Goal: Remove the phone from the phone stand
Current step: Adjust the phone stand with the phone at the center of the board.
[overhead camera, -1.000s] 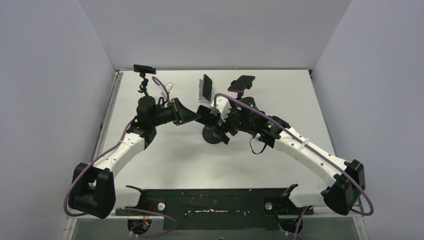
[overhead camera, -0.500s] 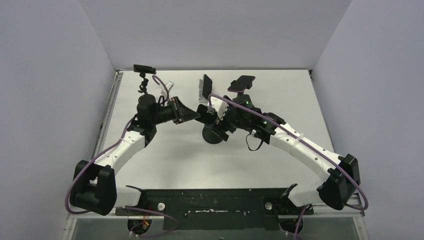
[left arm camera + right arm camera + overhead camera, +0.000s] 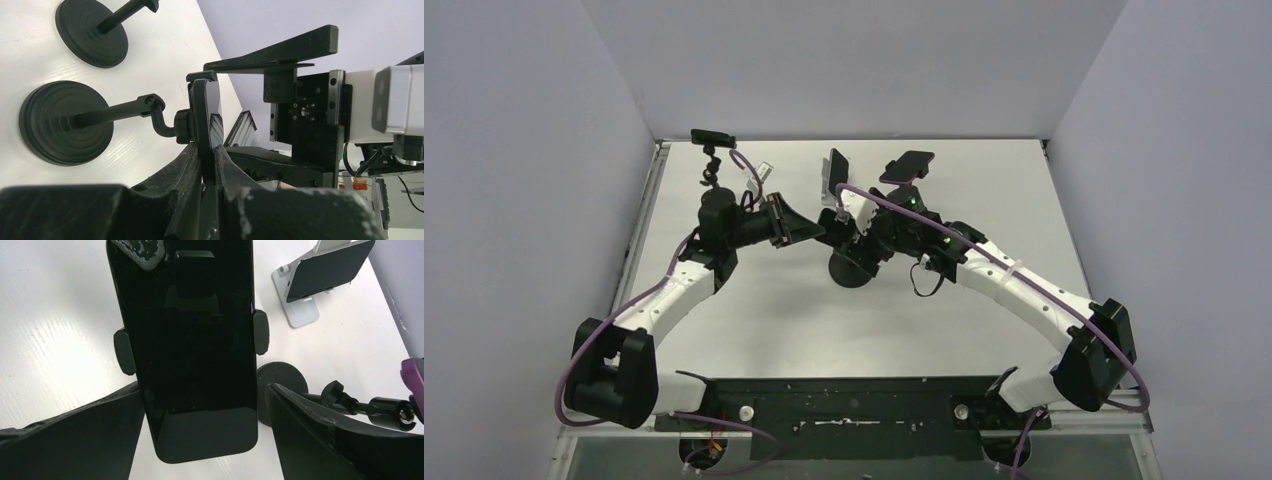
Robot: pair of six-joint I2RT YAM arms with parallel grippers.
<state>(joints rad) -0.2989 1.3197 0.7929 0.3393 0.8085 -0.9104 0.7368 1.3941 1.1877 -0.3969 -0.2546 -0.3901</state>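
Right wrist: glossy black slab phone (image 3: 195, 355) clipped in the black round-based stand (image 3: 260, 332); right pincer (image 3: 202, 390) released, straddling it. Left wrist: left pincer (image 3: 207, 150) clenched on its edge. Top external: phone at centre of bench (image 3: 754, 310); right arm (image 3: 1024, 295) has crept toward 11 o'clock.

The phone (image 3: 195, 350) was glossy black. The phone stand (image 3: 65, 122) was matt black, its round base ribbed with concentric rings. The worktop (image 3: 754, 320) was white with faint streaks. A second phone (image 3: 907, 165) was purple, a small stand (image 3: 300, 315) silver-grey. The left arm (image 3: 669, 300) and right arm (image 3: 1024, 295) were white with black joints.
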